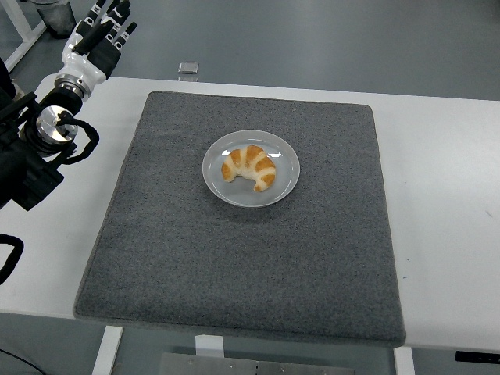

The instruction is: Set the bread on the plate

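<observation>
Golden-brown crescent croissant (249, 165) with paler cream bands, on a round pale grey-white plate (287, 182). Dark charcoal speckled square felt mat (234, 266) over a plain white table (453, 203). White left hand (98, 39) with black fingertips, black arm (35, 156).

The left arm reaches in over the surface's far left corner, its wrist raised. The left hand (100, 35) points away beyond the far edge, fingers straight, relaxed and empty.
</observation>
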Controlling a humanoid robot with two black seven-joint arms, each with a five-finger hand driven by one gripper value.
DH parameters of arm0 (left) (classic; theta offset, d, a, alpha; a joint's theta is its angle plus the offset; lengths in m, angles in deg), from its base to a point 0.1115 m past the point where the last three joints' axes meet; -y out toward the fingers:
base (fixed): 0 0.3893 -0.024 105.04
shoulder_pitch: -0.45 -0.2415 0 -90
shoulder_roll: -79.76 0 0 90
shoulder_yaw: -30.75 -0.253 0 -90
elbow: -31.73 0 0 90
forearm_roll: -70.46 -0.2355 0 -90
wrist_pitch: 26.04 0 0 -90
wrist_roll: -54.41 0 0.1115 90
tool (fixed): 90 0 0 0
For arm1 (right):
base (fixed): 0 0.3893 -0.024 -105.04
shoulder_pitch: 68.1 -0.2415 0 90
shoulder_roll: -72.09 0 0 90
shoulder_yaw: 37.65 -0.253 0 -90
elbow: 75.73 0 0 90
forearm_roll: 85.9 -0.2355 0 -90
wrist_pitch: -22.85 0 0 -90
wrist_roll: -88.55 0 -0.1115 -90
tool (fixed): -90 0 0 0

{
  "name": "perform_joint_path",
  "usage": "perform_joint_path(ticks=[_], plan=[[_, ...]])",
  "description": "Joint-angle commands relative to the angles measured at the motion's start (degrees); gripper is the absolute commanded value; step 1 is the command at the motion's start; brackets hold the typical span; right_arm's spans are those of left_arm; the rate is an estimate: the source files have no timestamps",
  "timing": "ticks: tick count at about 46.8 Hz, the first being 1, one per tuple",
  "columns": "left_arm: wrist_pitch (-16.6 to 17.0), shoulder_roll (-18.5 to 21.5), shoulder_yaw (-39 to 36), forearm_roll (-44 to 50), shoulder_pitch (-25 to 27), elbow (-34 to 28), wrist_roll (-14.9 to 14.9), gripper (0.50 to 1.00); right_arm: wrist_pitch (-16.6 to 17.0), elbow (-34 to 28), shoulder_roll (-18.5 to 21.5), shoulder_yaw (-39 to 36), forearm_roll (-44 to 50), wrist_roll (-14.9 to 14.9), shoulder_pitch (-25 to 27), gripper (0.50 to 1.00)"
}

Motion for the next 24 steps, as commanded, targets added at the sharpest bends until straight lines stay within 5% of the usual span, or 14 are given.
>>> perform_joint_path(ticks=[1,24], plan=[[0.78,-0.66,0.01,-0.05,-1.37,0.07,-0.09,1.0,-0.02,0.0,0.0,0.0,0.0,-0.06,0.09,0.952],[0.7,-3.92,0.01,-0.14,-3.57,1.56,-0.8,1.0,-0.02,0.0,0.0,-0.09,-0.26,0.03,0.09,0.954]])
